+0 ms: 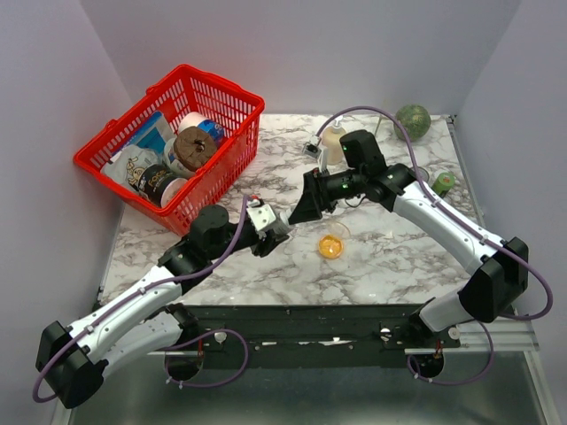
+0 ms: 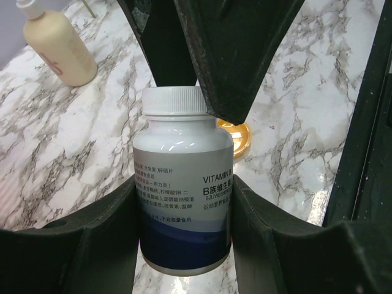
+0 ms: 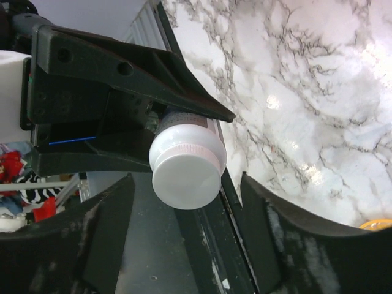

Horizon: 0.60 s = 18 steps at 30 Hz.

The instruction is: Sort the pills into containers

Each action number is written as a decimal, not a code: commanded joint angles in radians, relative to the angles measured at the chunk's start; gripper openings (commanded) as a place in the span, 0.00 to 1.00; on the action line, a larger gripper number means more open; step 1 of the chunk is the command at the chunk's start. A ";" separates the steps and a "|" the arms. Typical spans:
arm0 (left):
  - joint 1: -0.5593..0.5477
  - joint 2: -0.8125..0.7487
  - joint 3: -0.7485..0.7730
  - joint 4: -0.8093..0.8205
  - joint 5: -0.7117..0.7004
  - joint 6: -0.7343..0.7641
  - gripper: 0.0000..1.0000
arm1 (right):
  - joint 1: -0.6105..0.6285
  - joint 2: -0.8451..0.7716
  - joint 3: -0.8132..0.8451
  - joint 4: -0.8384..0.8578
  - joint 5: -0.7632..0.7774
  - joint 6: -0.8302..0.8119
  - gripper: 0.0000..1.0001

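Left gripper (image 2: pixel 184 211): closed on the white pill bottle (image 2: pixel 182 153), one finger pressed to each side of the lower body. The bottle is held off the desk (image 1: pixel 390 257), over its near-centre area. In the left wrist view it stands cap-up between the fingers, blue-and-white label facing the camera.

Cap (image 3: pixel 185 168): white, ribbed, seated on the bottle neck.

Right gripper (image 3: pixel 187 180): jaws wide. The cap sits between the two fingers, with a clear gap on either side in the right wrist view, so there is no contact. From above, the right gripper (image 1: pixel 297 212) meets the left one nose to nose, with the bottle between them and mostly hidden.

Dish (image 1: pixel 334 239): shallow, clear and round. It rests on the desk just right of the two grippers, apart from both. The orange patch there is a round lid or shallow dish; a count of pills is not possible at this size. The same orange patch shows behind the bottle in the left wrist view (image 2: pixel 236 136).

Other items:
- A red basket (image 1: pixel 232 158) stands at the far left of the desk, filled with packaged goods.
- A beige pump bottle (image 1: pixel 332 142) stands upright at the far centre.
- A green ball (image 1: pixel 412 119) sits in the far right corner.
- A small green item (image 1: pixel 443 183) lies near the right edge; its identity is unclear.
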 commanded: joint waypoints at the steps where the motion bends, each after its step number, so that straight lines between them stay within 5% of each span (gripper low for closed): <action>1: -0.004 0.008 0.004 0.038 -0.023 -0.004 0.00 | 0.006 0.026 0.018 0.051 -0.033 0.052 0.67; 5: -0.004 0.008 0.002 0.038 -0.014 -0.005 0.00 | 0.020 0.034 0.021 0.056 -0.060 0.029 0.56; 10: -0.004 -0.003 0.004 0.021 0.040 0.001 0.00 | 0.057 0.039 0.084 -0.018 -0.155 -0.148 0.28; 13: -0.004 -0.021 -0.008 0.024 0.110 0.012 0.00 | 0.092 0.005 0.121 -0.144 -0.221 -0.533 0.26; 14: -0.004 -0.023 -0.008 0.023 0.127 0.013 0.00 | 0.101 -0.013 0.115 -0.179 -0.247 -0.804 0.26; 16: -0.004 -0.021 -0.012 0.019 0.165 0.018 0.00 | 0.104 -0.012 0.186 -0.461 -0.322 -1.199 0.29; 17: -0.004 -0.020 -0.010 0.024 0.173 0.010 0.00 | 0.113 0.014 0.225 -0.590 -0.315 -1.546 0.29; 18: -0.004 -0.014 -0.008 0.027 0.181 0.007 0.00 | 0.123 0.032 0.248 -0.666 -0.291 -1.580 0.30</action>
